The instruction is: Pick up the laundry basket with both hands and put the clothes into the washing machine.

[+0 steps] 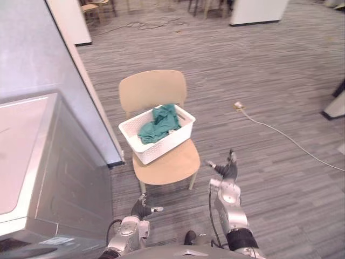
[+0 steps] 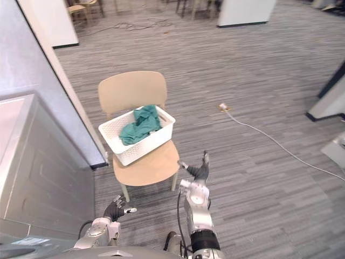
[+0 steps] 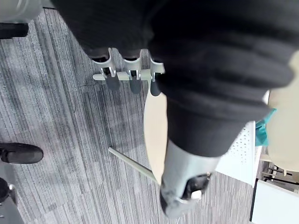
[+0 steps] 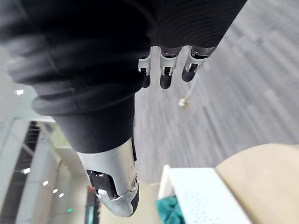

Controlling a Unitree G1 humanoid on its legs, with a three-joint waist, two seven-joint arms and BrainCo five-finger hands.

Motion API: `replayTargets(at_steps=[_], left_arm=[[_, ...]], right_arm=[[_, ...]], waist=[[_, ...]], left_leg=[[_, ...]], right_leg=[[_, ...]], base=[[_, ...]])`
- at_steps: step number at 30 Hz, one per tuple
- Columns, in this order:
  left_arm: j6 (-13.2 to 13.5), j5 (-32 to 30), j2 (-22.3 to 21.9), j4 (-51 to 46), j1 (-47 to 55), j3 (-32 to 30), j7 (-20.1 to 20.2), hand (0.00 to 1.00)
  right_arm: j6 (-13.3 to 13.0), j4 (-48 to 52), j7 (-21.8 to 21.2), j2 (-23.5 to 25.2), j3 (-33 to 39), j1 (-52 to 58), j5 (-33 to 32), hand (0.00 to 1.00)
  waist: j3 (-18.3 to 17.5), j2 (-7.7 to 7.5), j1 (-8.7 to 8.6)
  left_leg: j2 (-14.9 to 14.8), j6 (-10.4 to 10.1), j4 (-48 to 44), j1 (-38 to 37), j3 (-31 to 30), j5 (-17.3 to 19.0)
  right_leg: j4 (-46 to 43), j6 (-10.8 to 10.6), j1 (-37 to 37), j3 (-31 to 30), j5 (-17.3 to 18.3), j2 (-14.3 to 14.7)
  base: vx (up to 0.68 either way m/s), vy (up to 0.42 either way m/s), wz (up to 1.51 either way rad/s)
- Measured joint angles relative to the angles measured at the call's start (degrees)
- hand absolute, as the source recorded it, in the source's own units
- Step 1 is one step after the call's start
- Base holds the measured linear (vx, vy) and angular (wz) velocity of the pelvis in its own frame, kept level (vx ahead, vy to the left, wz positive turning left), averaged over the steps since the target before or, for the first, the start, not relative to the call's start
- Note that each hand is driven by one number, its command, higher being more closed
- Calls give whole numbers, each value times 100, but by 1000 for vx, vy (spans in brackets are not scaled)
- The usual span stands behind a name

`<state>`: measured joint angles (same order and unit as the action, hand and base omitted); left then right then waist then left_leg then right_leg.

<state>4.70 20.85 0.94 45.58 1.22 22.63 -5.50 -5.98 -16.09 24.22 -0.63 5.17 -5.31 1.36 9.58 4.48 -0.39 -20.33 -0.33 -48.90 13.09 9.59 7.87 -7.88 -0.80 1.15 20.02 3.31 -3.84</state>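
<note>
A white perforated laundry basket (image 1: 159,149) stands on the seat of a light wooden chair (image 1: 153,89), and crumpled teal clothes (image 1: 159,124) fill its right part. The silver-grey washing machine (image 1: 27,156) is at the left, seen from above. My left hand (image 1: 141,207) hangs low in front of the chair's left front leg, open and empty. Off the seat's right front corner, my right hand (image 1: 229,170) is raised with straight fingers and holds nothing. Neither hand touches the basket. The right wrist view looks past that hand's fingers (image 4: 161,70) to the basket (image 4: 201,196).
A grey panel (image 1: 70,91) rises between the washing machine and the chair. A white cable (image 1: 280,135) with a plug (image 1: 239,106) runs over the carpet to the right. White partitions (image 1: 70,21) and more chairs stand at the back.
</note>
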Motion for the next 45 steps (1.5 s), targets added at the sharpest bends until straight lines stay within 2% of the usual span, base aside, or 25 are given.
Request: replayTargets(at_steps=[1,2,3,4,5,6,7,8,10,11,13,16,17,19,20,21,22,23,25,28,30,32,35,40,45], left_arm=[[-2,-139,-20,-2,-21,3,2,0],[-2,-181,-31,-4,-39,5,2,0],[-2,-221,-54,-12,-59,7,0,0],[-8,-251,-125,-12,-67,17,-15,0],[-28,-260,-149,20,-66,64,-23,0],[-39,-267,-100,12,-30,75,-24,0],[-71,-286,-44,18,-26,143,-19,0],[-116,-292,-3,22,-57,233,-9,0],[-124,-299,35,15,-59,238,25,0],[-126,-324,85,11,-53,189,31,0],[-125,-366,151,-3,-55,-10,46,0],[-126,-362,237,-5,-85,-138,98,0],[-126,-362,241,-2,-61,-252,100,0],[-123,-356,260,-4,36,-436,113,0],[-120,-344,345,-9,105,-495,150,0],[-119,-327,422,-13,127,-527,185,0],[-154,-278,434,37,149,-680,217,0],[-156,-168,403,-107,286,-697,245,0],[-156,-60,334,-240,425,-707,295,0],[-149,178,297,-517,437,-775,357,0],[-124,293,297,-676,318,-900,376,0],[-110,394,334,-676,128,-911,367,0],[-71,552,339,-725,-369,-908,316,0],[92,840,359,-1067,-527,-922,223,0],[172,1077,328,-1026,-1004,-916,202,0]], right_arm=[[6,44,22,-32,134,-115,78,0],[9,66,21,-56,219,-142,81,0],[18,95,21,-113,330,-189,82,0],[27,130,18,-255,521,-248,84,0],[96,126,17,-263,629,-282,91,0],[144,158,17,-229,652,-247,108,0],[182,172,15,-204,743,-240,138,0],[277,172,8,-227,863,-246,151,0],[411,165,0,-238,1056,-252,353,0],[494,164,-26,-269,1066,-268,414,0],[580,160,-113,-416,1042,-325,656,0],[757,159,-420,-819,1067,-451,1096,0],[811,158,-509,-969,1079,-454,1246,0],[925,127,-643,-1064,1090,-448,1273,0],[993,68,-738,-1100,1087,-449,1377,0],[1012,-10,-798,-1105,1081,-453,1475,0],[1026,-263,-932,-1251,1075,-481,1537,0],[1096,-387,-1043,-1405,1076,-479,1563,0],[1134,-410,-1167,-1605,1058,-527,1660,0],[1120,-563,-1258,-2022,824,-1045,1702,0],[1111,-576,-1313,-2176,553,-1495,1704,0],[1011,-781,-1331,-2234,224,-2018,1713,0],[969,-1146,-1387,-2222,-250,-2736,1721,0],[950,-1912,-1440,-2275,-771,-3606,1933,0],[927,-3085,-1564,-2719,-1435,-4905,1985,0]], waist=[[3,-42,-21],[-1,-65,-20],[-19,-77,-13],[-61,24,36],[-73,10,157],[-103,-126,157],[-112,-308,77],[-143,-403,13],[-145,-467,0],[-154,-473,2],[-181,-483,50],[-203,-484,61],[-205,-487,73],[-239,-544,110],[-331,-724,130],[-378,-876,155],[-428,-824,210],[-465,-714,285],[-431,-609,381],[-113,-518,361],[204,-484,403],[509,-569,417],[1117,-586,556],[1415,-579,635],[1566,-502,665]], left_leg=[[300,-5,781,6,453,239],[496,-17,1239,8,557,252],[790,-71,2062,-1,680,179],[1042,-45,3038,-102,781,-235],[1189,102,3081,-157,687,-489],[1291,119,3058,-194,712,-402],[1477,173,2949,-246,653,-197],[1618,269,2911,-299,603,-80],[1771,376,2948,-546,483,-9],[1786,408,3019,-700,407,11],[1787,407,3173,-856,274,11],[1753,344,3236,-866,78,44],[1710,278,3179,-875,1,74],[1646,74,3123,-926,-106,84],[1654,-102,3071,-878,-199,177],[1674,-198,2962,-765,-240,243],[1454,-394,2633,-530,-427,429],[1185,-485,2543,-340,-583,444],[952,-630,2677,-220,-750,297],[792,-794,2830,69,-1074,35],[763,-819,2973,255,-1149,-143],[769,-863,3114,475,-1175,-361],[862,-871,3091,1011,-1354,-593],[994,-827,3091,1429,-1379,-714],[1080,-750,3135,1826,-1358,-852]], right_leg=[[150,-35,159,192,-1,-159],[177,-72,200,313,-2,-240],[220,-171,236,454,-10,-345],[193,-333,239,533,42,-358],[-116,-539,212,435,231,-455],[-281,-621,180,404,300,-583],[-781,-755,136,368,485,-846],[-1436,-788,-52,197,532,-1093],[-2309,-705,-282,10,436,-1348],[-2555,-649,-328,-40,656,-1395],[-2438,-601,-407,48,901,-1359],[-1689,-625,-626,-47,920,-1359],[-1371,-599,-712,-273,838,-1349],[-870,-650,-697,-547,414,-1274],[-649,-695,-694,-561,-177,-1294],[-568,-689,-688,-550,-441,-1309],[-536,-861,-656,-338,-270,-1152],[-379,-769,-637,-149,-227,-852],[-184,-643,-613,57,-311,-575],[-146,-409,-760,380,-362,-362],[-169,-338,-970,452,-400,-319],[-255,-253,-1297,476,-474,-328],[-541,-204,-1839,587,-507,-441],[-666,-190,-2278,591,-566,-596],[-367,-198,-2571,588,-866,-609]], base=[[185,67,93],[226,121,98],[203,153,68],[260,197,36],[242,160,9],[270,130,12],[294,136,50],[302,152,57],[319,135,46],[300,76,38],[221,5,28],[141,-68,36],[65,-158,26],[48,-214,35],[21,-244,38],[-15,-390,50],[-33,-441,44],[-32,-365,38],[-7,-249,30],[-64,-225,36],[-116,-94,17],[-103,-48,8],[-114,-4,24],[-46,35,10],[-40,30,1]])
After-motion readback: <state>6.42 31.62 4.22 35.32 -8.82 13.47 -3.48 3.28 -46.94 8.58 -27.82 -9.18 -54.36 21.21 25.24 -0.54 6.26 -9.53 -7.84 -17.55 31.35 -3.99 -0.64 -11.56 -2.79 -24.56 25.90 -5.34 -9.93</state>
